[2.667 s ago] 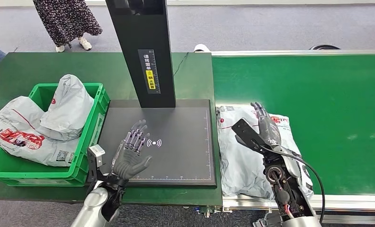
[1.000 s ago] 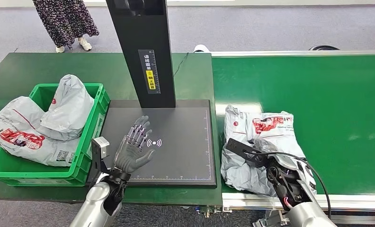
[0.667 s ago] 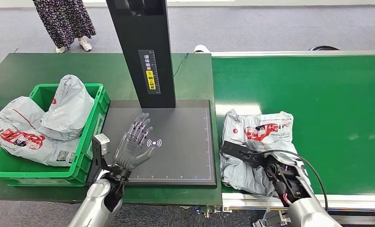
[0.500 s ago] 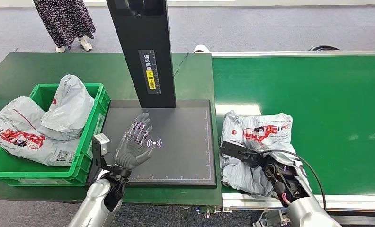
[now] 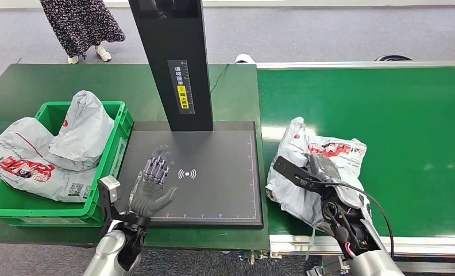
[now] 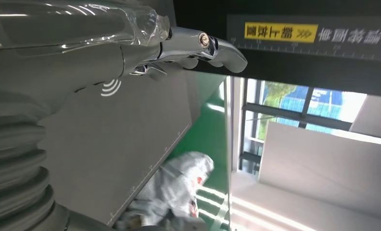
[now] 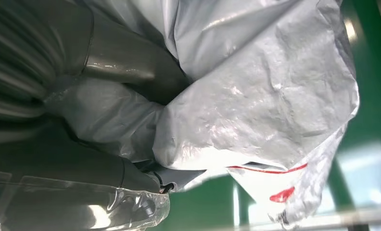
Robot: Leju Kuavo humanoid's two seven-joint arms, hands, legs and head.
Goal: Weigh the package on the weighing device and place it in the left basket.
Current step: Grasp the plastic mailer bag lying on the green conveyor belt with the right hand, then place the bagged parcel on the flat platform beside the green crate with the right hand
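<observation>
- Far left, a green basket (image 5: 111,150) sits on the dark green table (image 5: 18,83), touching the left edge of the scale. It holds grey mailer bags (image 5: 53,146); one with red print hangs over its left rim and another stands up in the middle.
- Behind the table, at the upper left, a person (image 5: 81,26) in a dark patterned skirt and white shoes stands on the grey floor.
- The left hand (image 5: 149,190) hovers over the near-left part of the weighing device, fingers spread and pointing away from the robot, holding nothing. The left wrist view shows its fingers (image 6: 198,45) stretched out above the plate.
- The weighing device (image 5: 213,184) is a flat black plate with a white wireless mark at its middle. A tall black post (image 5: 170,57) with a yellow and white label rises from its far edge.
- Just right of the plate, on the green conveyor belt (image 5: 409,126), lies the package (image 5: 305,172), a crumpled grey mailer bag with red print. Its left side is bunched up and lifted, close to the plate's right edge.
- The right hand (image 5: 323,169) grips the package. In the right wrist view its thumb (image 7: 131,72) and fingers press into the gathered plastic (image 7: 265,96).
</observation>
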